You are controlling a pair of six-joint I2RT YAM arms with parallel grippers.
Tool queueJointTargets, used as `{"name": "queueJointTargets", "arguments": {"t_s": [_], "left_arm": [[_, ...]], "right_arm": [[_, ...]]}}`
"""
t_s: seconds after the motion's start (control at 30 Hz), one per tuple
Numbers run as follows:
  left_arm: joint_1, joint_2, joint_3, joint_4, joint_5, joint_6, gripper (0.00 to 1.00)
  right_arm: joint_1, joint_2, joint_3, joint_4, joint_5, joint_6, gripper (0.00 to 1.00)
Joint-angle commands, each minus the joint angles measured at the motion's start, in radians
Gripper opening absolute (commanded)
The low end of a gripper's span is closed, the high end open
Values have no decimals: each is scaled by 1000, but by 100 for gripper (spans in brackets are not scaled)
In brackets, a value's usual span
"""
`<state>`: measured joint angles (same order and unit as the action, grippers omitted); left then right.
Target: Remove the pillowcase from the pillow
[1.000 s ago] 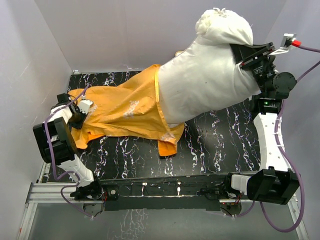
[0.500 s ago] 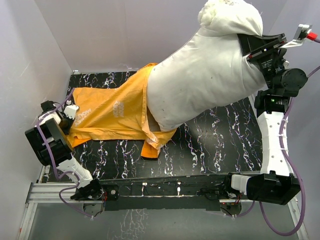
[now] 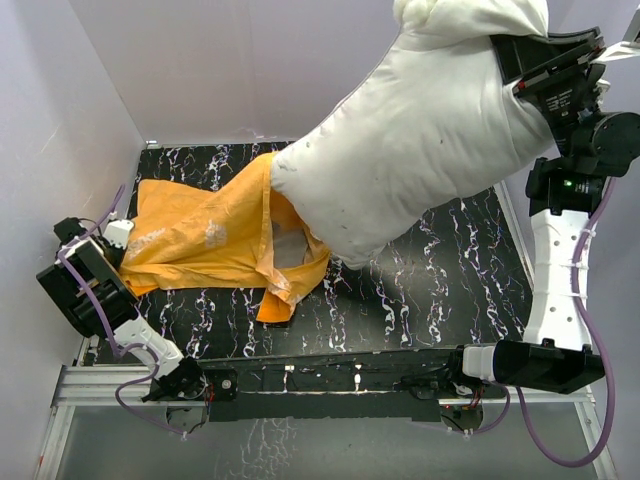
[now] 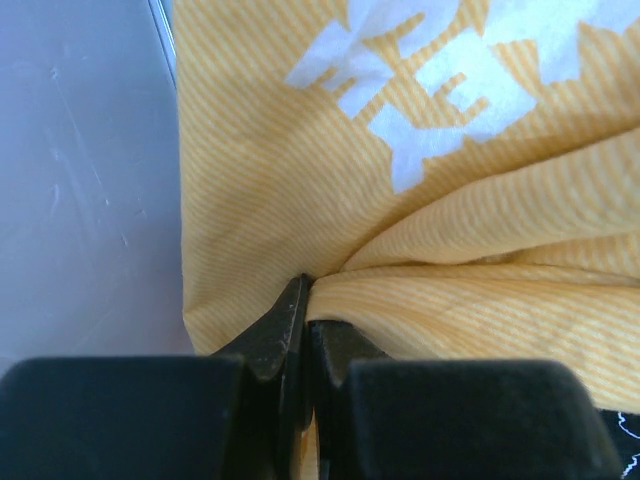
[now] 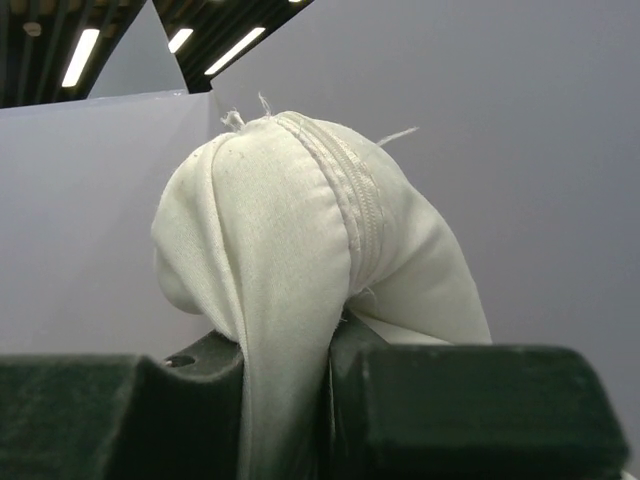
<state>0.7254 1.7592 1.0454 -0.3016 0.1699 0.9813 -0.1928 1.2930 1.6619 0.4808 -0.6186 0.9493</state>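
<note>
Pillowcase (image 3: 200, 235) first: where does it lie?
On the left half of the black marbled worktop (image 3: 430, 290), flat and wrinkled, bright orange with a pale print on top. Its open mouth faces the middle of the frame, one flap folded toward the lower edge.
And the pillow (image 3: 420, 140)?
Up off the worktop, slanting from the upper right of the frame down to the centre. Its lower end overlaps the mouth of the pillowcase; I cannot tell whether that end sits inside or just above it.
What carries it?
The right gripper (image 5: 285, 345), clamped on the bunched top end. The wrist view shows white cloth and a zipper seam squeezed between the two fingers.
The left gripper (image 4: 307, 300)?
Low at the left edge of the frame, closed tight on a fold of the orange fabric at the pillowcase's far-left end. White printed shapes show on the cloth just beyond its fingertips.
</note>
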Motion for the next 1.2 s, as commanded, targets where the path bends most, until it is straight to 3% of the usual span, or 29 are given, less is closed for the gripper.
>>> {"name": "queueJointTargets", "arguments": {"t_s": [0.0,0.2,0.37,0.57,0.7,0.8,0.83,0.87,0.9,1.03,1.13,1.17], "left_arm": [[11,-16,-32,-35,25,32,0],[-1,-31,31,-103,90,-29,0],[-72,-78,54,-162,140,-75,0],[-328,-133,119,-241,176,-231,0],[-527,-135,202,-297,235,-368,0],[-606,-129,273,-284,255,-473,0],[-610,-128,295,-272,256,-505,6],[-609,-126,318,-268,255,-529,26],[-608,-125,341,-268,238,-537,38],[-571,-151,377,-212,146,-529,60],[-526,-164,417,-190,111,-529,77],[-514,-162,432,-200,107,-520,86]], "right_arm": [[-10,-23,167,-137,243,-159,8],[-10,-5,290,-389,379,-312,8],[-10,1,273,-378,321,-275,8],[6,36,229,-285,179,-119,8],[82,47,216,-264,189,-111,8],[175,75,235,-262,220,-112,8],[222,84,240,-260,236,-112,8],[264,98,246,-254,254,-92,8],[302,111,250,-246,271,-76,8],[355,134,198,-193,346,54,8],[356,81,82,-211,447,40,8],[354,57,22,-225,486,27,8]]}}
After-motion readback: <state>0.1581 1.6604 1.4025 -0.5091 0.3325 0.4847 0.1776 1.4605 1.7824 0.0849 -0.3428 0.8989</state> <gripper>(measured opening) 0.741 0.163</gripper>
